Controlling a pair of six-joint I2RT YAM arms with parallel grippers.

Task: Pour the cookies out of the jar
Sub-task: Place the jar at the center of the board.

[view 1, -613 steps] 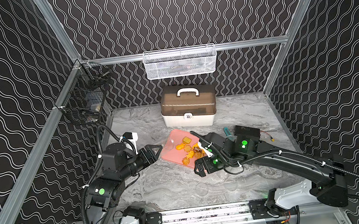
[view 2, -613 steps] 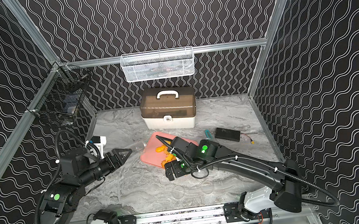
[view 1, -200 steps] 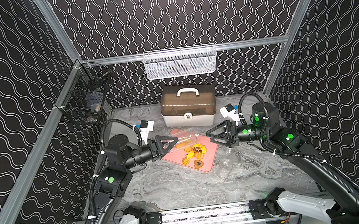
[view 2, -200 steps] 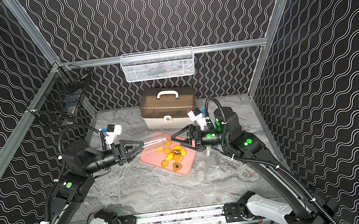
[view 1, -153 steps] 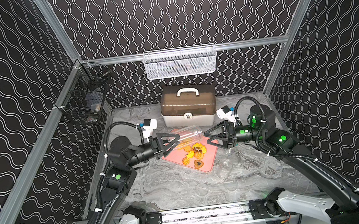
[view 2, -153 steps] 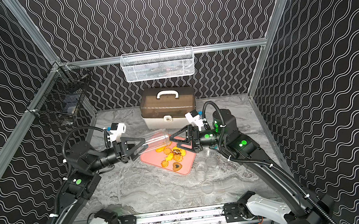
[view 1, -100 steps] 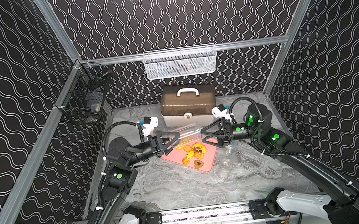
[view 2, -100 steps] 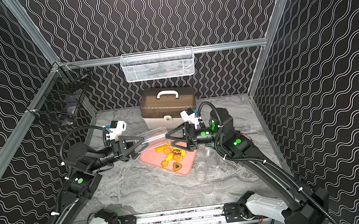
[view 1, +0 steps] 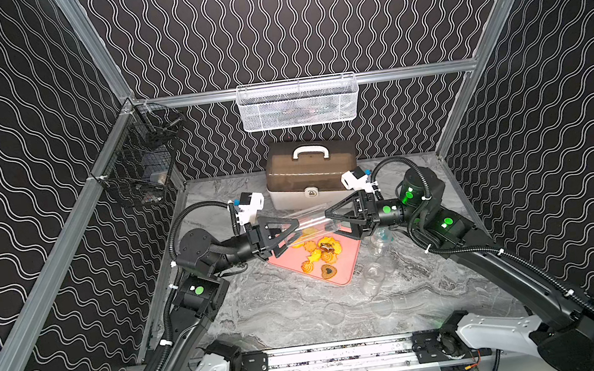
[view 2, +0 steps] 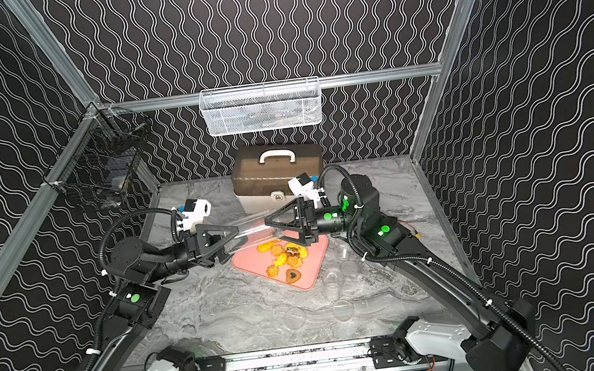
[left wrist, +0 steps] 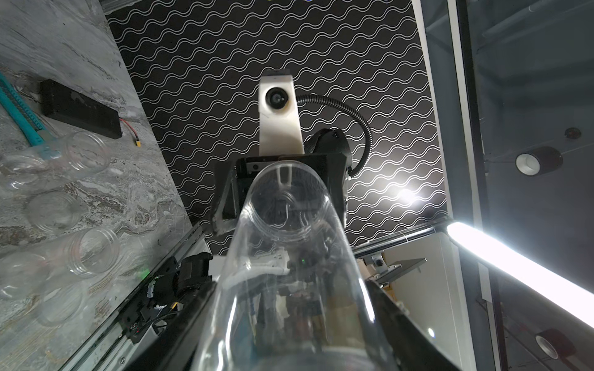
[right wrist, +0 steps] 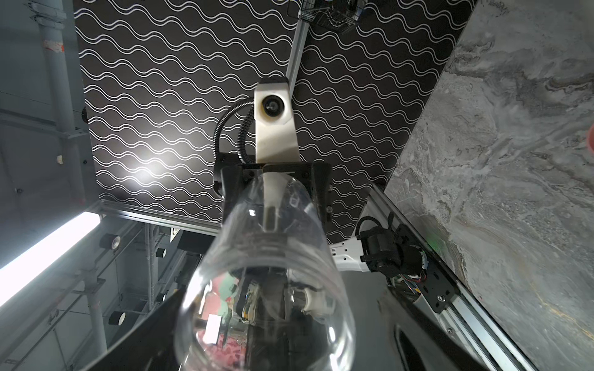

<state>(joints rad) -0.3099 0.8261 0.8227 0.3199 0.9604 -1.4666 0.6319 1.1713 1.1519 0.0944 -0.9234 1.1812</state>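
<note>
The clear jar hangs level and looks empty above the pink tray. My left gripper holds one end of it. My right gripper is open, its fingers straddling the other end. The cookies, orange-yellow with a dark-centred heart, lie in a heap on the tray. The jar fills the left gripper in its wrist view. In the right wrist view the jar sits between the fingers of the right gripper.
A brown-lidded toolbox stands just behind the tray. Several empty clear jars and lids lie right of and in front of it. A black box lies at the far right. White mesh basket and black wire basket hang on the walls.
The left gripper has carried the jar up and over the tray. The right arm has swung in from the right to the jar's free end, and its jaws have narrowed around it.
</note>
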